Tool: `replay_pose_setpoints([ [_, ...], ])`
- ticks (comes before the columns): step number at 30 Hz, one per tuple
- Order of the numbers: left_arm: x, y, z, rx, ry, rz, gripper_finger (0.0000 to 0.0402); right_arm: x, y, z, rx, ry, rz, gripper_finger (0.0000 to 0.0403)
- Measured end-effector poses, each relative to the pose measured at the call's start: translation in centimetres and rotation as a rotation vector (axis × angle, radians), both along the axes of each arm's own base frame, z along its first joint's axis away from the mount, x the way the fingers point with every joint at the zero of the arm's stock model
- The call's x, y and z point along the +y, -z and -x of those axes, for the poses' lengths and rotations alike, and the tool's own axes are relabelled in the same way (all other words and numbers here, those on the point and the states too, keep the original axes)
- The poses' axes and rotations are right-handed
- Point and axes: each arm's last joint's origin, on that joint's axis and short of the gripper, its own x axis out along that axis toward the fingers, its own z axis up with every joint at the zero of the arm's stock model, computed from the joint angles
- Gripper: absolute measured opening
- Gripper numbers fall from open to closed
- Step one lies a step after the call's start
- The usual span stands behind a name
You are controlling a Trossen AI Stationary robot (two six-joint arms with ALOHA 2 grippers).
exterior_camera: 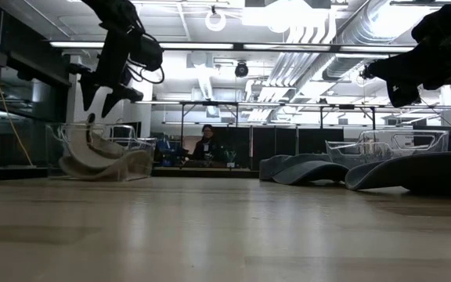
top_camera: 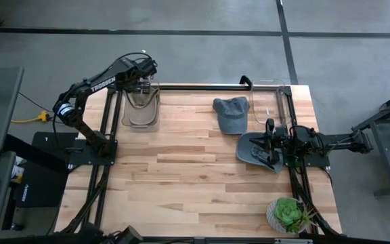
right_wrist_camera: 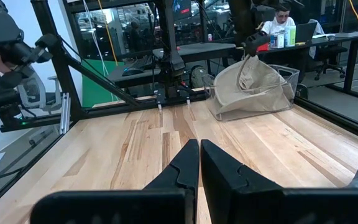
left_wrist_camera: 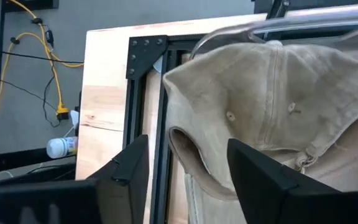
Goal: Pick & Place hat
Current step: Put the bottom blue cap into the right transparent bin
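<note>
Tan hat (top_camera: 143, 108): lies in a clear bin (top_camera: 143, 123) at the far left part of the wooden table (top_camera: 181, 176), crown up in the left wrist view, partly draped over the bin's rim
Left gripper (top_camera: 143, 83): poised just above the tan hat, fingers (left_wrist_camera: 263, 177) spread apart with nothing between them; the hat is released and sits below them
Right gripper (top_camera: 271, 135): well above the table's right side, fingers (right_wrist_camera: 185, 165) pressed together, grasping nothing, hovering above a grey hat (top_camera: 257, 150)
Blue-grey hat (top_camera: 231, 114): on the table beside a second clear bin (top_camera: 269, 102) at the far right, brim toward the near side
Grey hat: just nearer than the blue-grey one, partly under the right arm
Plant (top_camera: 288, 214): small potted green one at the table's near right corner
Person (exterior_camera: 207, 146): seated in the room beyond the table, seen in the low view
</note>
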Motion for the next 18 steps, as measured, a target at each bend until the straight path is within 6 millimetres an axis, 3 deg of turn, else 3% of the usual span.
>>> replay_pose_setpoints([
  [3, 0.01, -0.02, 0.0, -0.011, -0.02, -0.009, 0.0131, 0.0, 0.0, 0.0, 0.0, 0.0, 0.0, 0.0012],
  [9, 0.18, -0.03, -0.16, -0.029, -0.022, -0.027, 0.0011, 0.0, 0.0, 0.0, 0.0, 0.0, 0.0, 0.0012],
  [18, 0.45, -0.21, -0.02, 0.011, -0.084, -0.134, 0.0002, 0.0, 0.0, 0.0, 0.0, 0.0, 0.0, 0.0012],
])
